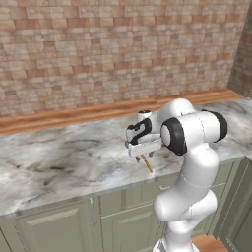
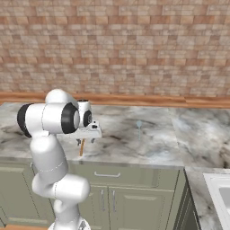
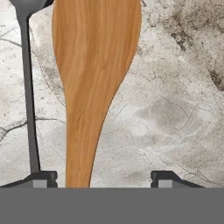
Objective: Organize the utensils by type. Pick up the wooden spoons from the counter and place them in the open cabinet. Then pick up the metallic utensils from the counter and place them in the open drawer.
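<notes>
The orange-brown wooden spoon (image 3: 94,70) lies flat on the marble counter (image 3: 175,109), its handle running down between my fingertips (image 3: 41,177). My gripper (image 3: 105,178) stands open, low over the spoon, with a gap between each tip and the handle. A slim dark-grey metal spoon (image 3: 28,87) lies just left of the wooden one, its thin handle close by the left tip. From the base views the gripper (image 1: 143,155) (image 2: 86,140) points down near the counter's front edge, and the wooden spoon's handle (image 1: 147,165) (image 2: 81,147) sticks out below it.
A thin pale-grey piece (image 2: 139,126) lies on the counter (image 2: 152,143) to the right of the hand. A brick wall with a wooden ledge (image 1: 74,115) backs the counter. Sage-green base units (image 1: 113,221) stand below, and a white sink (image 2: 220,188) sits at the far right.
</notes>
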Controlling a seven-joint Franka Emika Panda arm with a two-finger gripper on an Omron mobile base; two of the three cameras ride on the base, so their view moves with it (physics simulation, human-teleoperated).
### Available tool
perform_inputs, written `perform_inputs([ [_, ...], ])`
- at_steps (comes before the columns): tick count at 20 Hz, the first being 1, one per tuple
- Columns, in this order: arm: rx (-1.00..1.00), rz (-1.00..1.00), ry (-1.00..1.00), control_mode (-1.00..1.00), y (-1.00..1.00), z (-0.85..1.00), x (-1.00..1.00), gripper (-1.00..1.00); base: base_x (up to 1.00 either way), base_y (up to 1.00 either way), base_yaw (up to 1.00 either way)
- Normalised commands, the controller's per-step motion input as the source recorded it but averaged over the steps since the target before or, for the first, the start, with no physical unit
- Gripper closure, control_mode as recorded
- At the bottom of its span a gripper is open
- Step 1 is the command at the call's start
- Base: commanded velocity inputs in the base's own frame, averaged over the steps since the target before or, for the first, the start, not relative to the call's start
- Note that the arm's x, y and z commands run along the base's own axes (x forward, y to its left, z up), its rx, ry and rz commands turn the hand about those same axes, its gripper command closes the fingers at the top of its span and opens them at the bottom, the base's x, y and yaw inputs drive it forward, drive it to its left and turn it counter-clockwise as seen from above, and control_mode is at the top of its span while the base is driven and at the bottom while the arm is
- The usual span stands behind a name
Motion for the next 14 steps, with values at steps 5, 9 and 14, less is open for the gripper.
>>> perform_inputs([
  [5, 0.00, 0.00, 0.00, -1.00, -0.11, -0.37, 0.00, 1.00, 0.00, 0.00, 0.00],
  [9, 0.00, 0.00, 0.00, -1.00, -0.19, -0.41, 0.00, 1.00, 0.00, 0.00, 0.00],
  [14, 0.00, 0.00, 0.00, -1.00, -0.35, -0.23, 0.00, 1.00, 0.00, 0.00, 0.00],
])
